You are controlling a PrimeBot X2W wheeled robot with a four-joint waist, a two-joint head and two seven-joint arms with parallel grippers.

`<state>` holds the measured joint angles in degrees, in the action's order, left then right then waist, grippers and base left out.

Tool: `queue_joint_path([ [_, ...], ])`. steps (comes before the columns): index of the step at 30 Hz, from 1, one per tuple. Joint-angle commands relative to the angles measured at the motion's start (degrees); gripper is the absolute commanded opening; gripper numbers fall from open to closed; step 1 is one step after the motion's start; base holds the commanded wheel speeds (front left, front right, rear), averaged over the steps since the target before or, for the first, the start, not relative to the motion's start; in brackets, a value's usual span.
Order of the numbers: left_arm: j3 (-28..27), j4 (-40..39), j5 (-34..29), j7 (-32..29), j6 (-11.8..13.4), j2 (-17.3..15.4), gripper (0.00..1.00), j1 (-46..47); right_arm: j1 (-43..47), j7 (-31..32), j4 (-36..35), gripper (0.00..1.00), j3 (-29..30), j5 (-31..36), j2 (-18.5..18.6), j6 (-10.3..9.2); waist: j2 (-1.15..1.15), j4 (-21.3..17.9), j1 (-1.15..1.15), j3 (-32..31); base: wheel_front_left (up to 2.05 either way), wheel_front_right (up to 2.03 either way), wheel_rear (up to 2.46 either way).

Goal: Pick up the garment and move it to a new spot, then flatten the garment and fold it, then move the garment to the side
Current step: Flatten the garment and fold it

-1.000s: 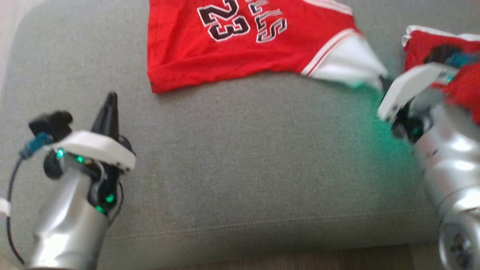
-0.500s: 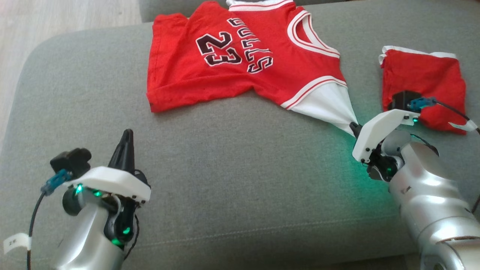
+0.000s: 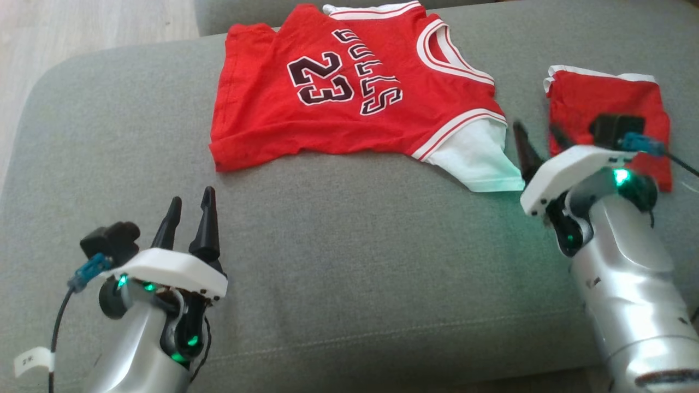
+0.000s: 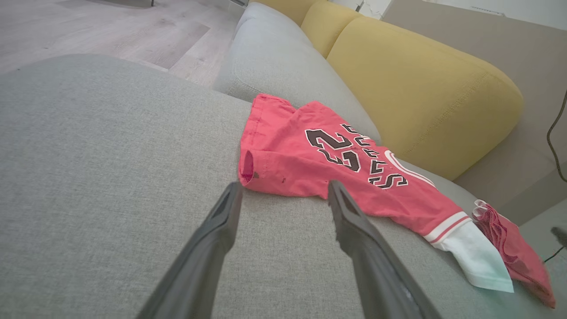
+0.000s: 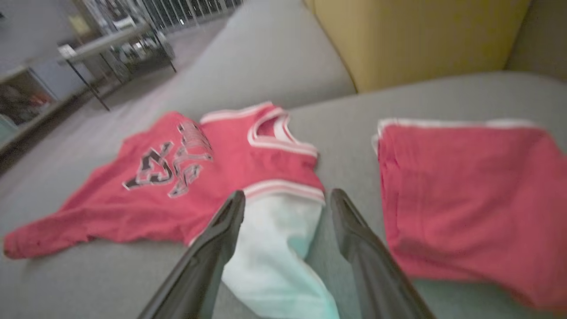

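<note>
On the grey cushion the red jersey lies rumpled, its white sleeve just ahead of the spread, empty right gripper and its hem beyond the spread left gripper; flattening looks due, needing both edges pinched.

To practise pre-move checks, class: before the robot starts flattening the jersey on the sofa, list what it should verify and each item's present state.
1. Left end effector open, holding nothing: ok.
2. Right end effector open, beside white sleeve, holding nothing: ok.
3. Number 23 jersey lying flat: not ok, hem rumpled.
4. Folded red garment apart from jersey: ok.
5. Jersey's back layer smooth: cannot tell.
</note>
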<state>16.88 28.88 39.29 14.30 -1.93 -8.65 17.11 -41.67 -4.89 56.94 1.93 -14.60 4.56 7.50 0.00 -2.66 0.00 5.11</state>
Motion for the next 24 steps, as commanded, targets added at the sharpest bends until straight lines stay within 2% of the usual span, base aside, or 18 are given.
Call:
queue_joint_path([
  [1,-2.77,-2.24,-0.96,0.70,0.45,-0.60,1.00,1.20,1.88,-3.50,-7.21,1.00,-1.17,0.06,-1.12,-0.01,0.00,-0.31,0.00,0.47,0.00,0.00,0.00],
  [7,-2.48,-1.28,-1.67,0.40,0.46,-0.80,1.00,2.63,11.14,-6.33,-23.53,1.00,-3.14,-4.03,-1.64,-0.01,0.00,-1.80,0.00,3.02,0.00,0.00,0.00],
  [13,-2.16,3.05,-4.18,-1.63,2.16,-4.02,1.00,8.41,19.99,-6.45,-39.97,1.00,-7.50,-8.35,-1.67,-0.01,0.00,-5.23,0.00,7.65,0.00,0.00,0.00],
  [18,-1.61,8.44,-6.76,-1.45,2.63,-6.77,1.00,13.77,23.09,-5.44,-45.74,1.00,-7.00,-8.75,-1.68,-0.01,0.00,-7.55,0.00,10.07,0.00,0.00,0.00],
  [24,-0.14,14.67,-8.55,-2.61,2.44,-8.42,1.00,17.65,24.50,-5.57,-47.42,1.00,-6.67,-9.75,-1.68,-0.01,0.00,-8.69,0.00,10.91,0.00,0.00,0.00],
])
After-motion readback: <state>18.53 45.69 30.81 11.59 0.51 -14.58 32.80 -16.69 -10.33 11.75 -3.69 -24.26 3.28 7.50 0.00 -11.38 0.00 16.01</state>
